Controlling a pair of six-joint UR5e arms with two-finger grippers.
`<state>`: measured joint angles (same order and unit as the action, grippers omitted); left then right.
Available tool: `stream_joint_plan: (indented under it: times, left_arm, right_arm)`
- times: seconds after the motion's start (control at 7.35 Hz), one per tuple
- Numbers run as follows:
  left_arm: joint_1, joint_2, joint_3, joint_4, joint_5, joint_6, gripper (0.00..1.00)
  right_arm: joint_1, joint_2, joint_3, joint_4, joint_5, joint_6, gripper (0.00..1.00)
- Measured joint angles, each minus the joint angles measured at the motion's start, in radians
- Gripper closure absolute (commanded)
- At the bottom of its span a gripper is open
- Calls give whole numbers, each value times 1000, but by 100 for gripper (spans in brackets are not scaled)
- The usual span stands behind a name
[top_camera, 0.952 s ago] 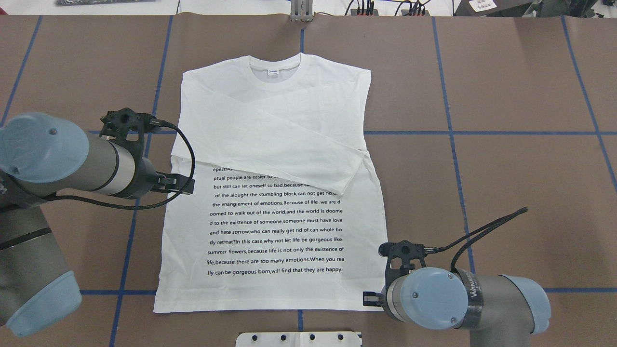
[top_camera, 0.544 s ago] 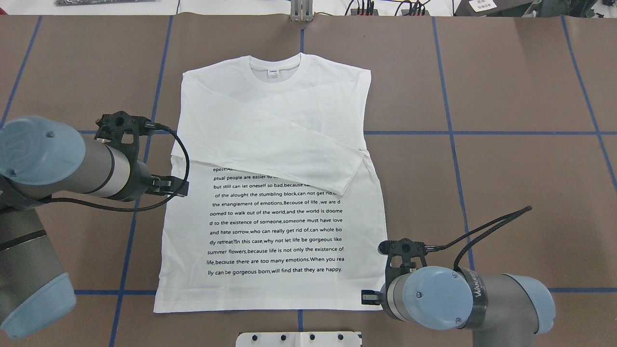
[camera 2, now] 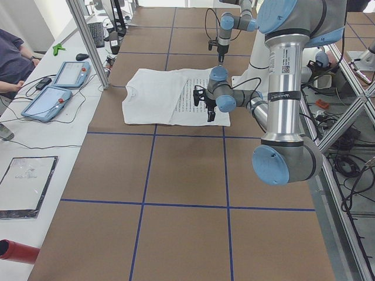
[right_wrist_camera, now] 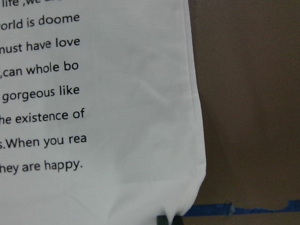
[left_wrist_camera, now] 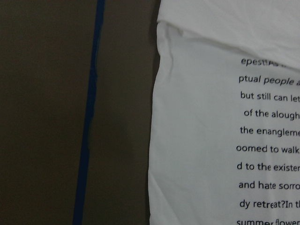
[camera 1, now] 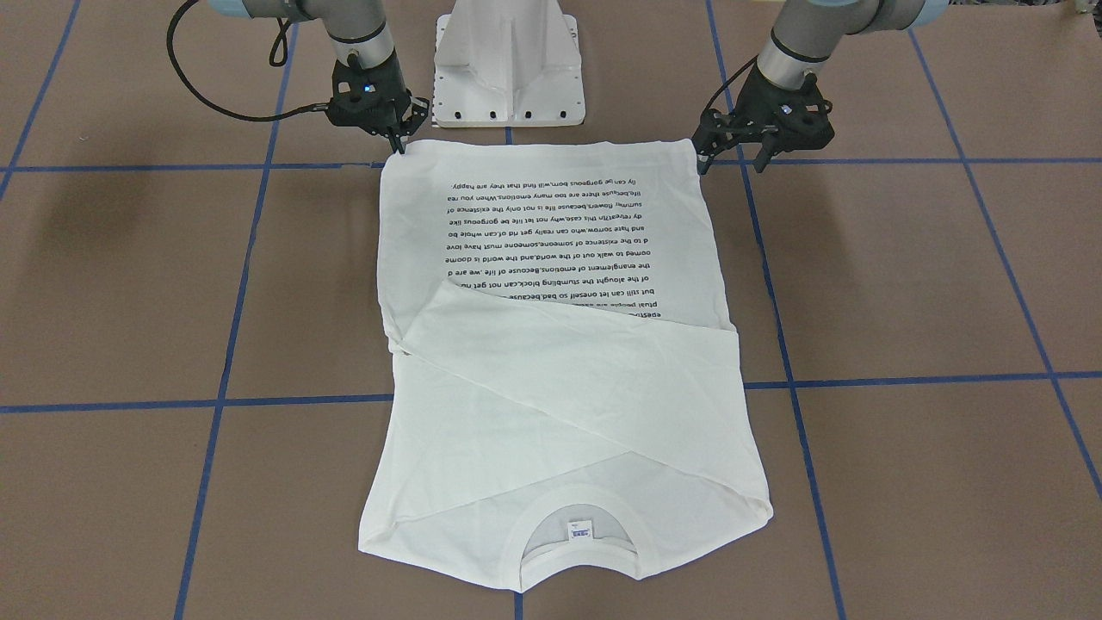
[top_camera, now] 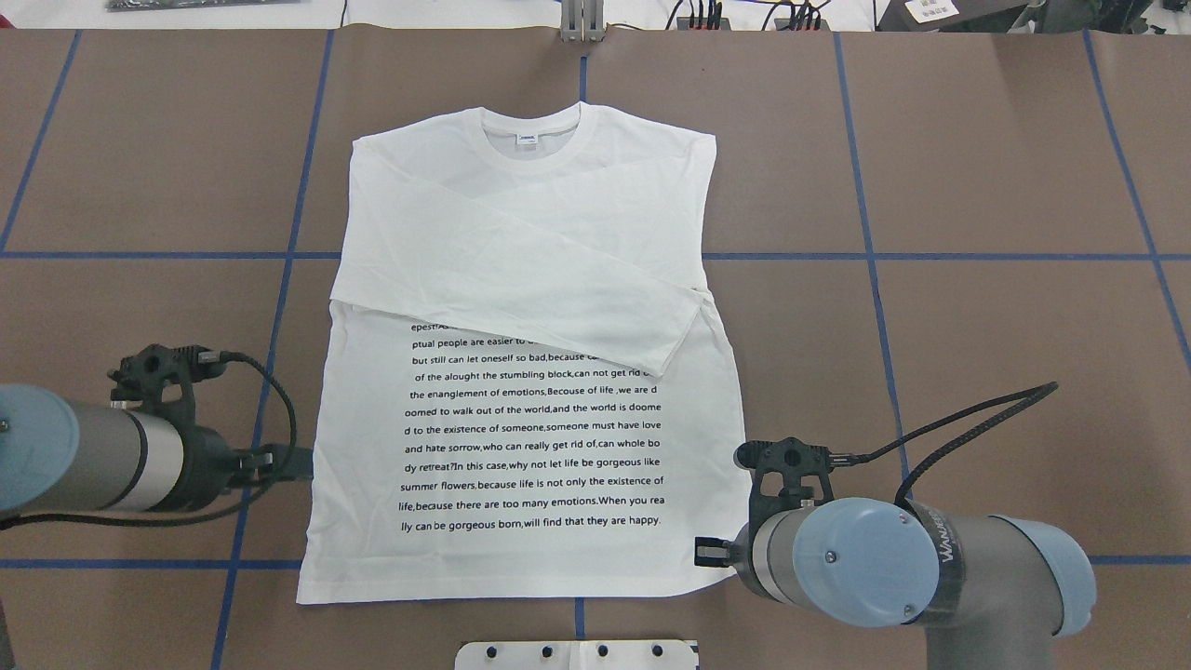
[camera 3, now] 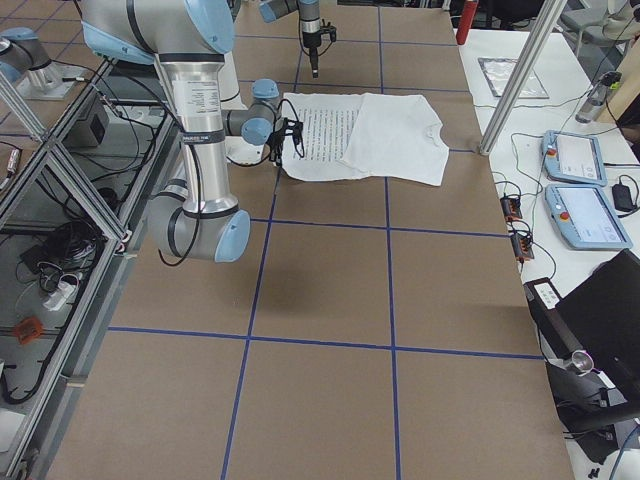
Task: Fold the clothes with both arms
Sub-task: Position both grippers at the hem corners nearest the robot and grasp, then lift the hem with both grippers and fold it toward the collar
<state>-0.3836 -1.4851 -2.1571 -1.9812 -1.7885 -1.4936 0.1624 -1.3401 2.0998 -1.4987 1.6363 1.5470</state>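
The white long-sleeved cotton shirt [top_camera: 521, 447] is lying flat on the brown worktop [top_camera: 977, 167]. The left gripper [camera 1: 730, 162] is hovering beside its edge, fingers apart. The right gripper [camera 1: 399, 142] is pinching a hem corner, its fingers closed on the cloth. I am worrying that pinching one layer will skew the fold

The shirt [top_camera: 558, 233] is white, with rows of small black text [top_camera: 530, 428] on its lower half and a blue-printed label [top_camera: 528, 140] at its neck. Around the shirt the table [top_camera: 1005, 140] is brown, gridded with blue lines [top_camera: 930, 256]. By the shirt's hem, the left arm [top_camera: 102, 456] and right arm [top_camera: 977, 558] are grey with light blue caps [top_camera: 879, 558]. The left gripper [camera 1: 730, 161] and right gripper [camera 1: 399, 145] are black.
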Motion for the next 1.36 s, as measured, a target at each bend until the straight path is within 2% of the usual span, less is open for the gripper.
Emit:
stream_joint_plan:
  times: [0.41,0.82,1.09,1.36]
  left_arm:
    - [210,12,11,-36,104,-238,15]
    - [239,-57,47,53,120,-267,23]
    - [239,-60,67,65,123,-267,26]
    - [240,-60,79,66,128,-267,33]
  right_arm:
    - [15,0,20,0,5,2,100]
    - [19,0,22,0,7,2,100]
    - [19,0,22,0,7,2,100]
    - [19,0,22,0,7,2,100]
